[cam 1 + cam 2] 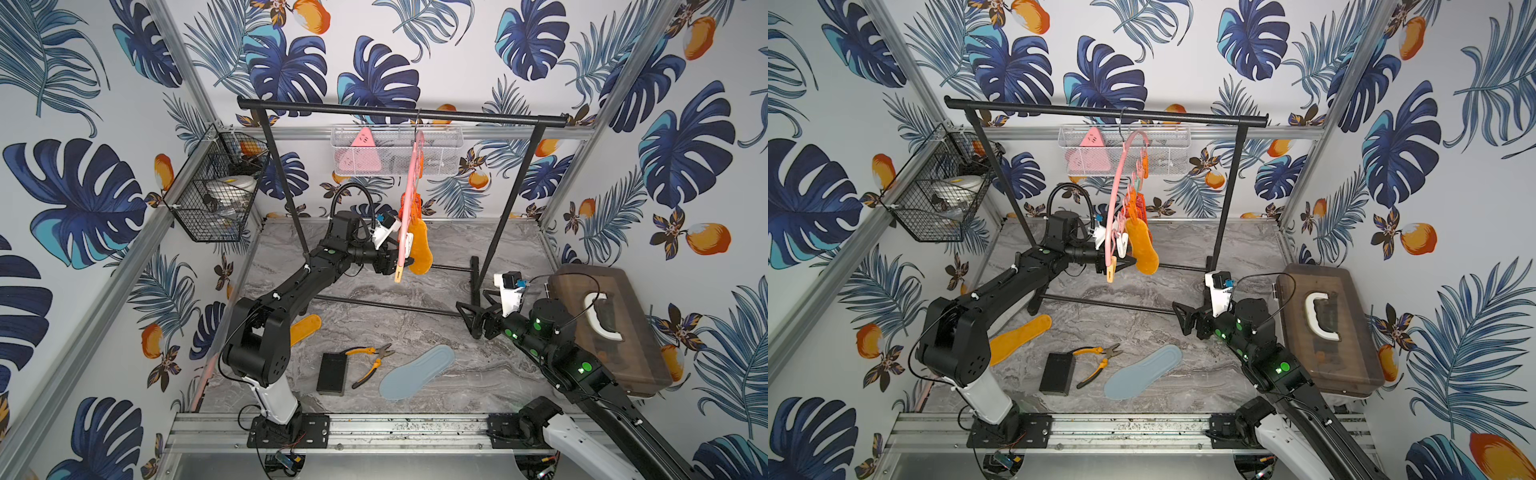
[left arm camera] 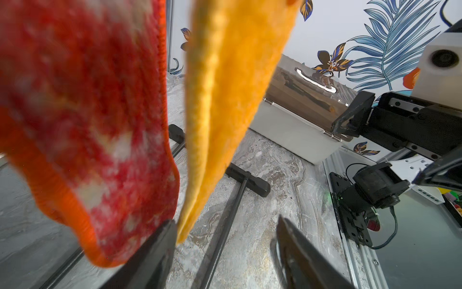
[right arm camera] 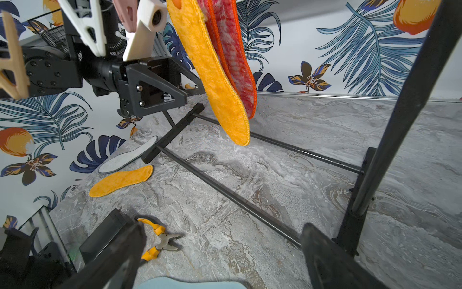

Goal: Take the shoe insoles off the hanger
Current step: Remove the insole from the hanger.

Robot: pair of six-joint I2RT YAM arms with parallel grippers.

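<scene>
Both claws gape: left claw (image 2: 225, 225) beside fuzzy yellow insole (image 2: 225, 87) and red knitted insole (image 2: 87, 112), right claw (image 3: 223, 230) apart.

Yellow-handled pliers (image 1: 372, 363) lie on the marbled tabletop (image 1: 415, 299) toward 6 o'clock, a black rectangular block (image 1: 331, 374) just beside them at their 9 o'clock. A black garment rack (image 1: 399, 112) stands across the far half, and a brown-lidded case (image 1: 631, 353) with a white handle (image 1: 598, 318) sits at 3 o'clock. On the walls hang a black wire basket (image 1: 195, 216) at 10 o'clock and a white mesh basket (image 1: 440, 158) at 12 o'clock.
</scene>
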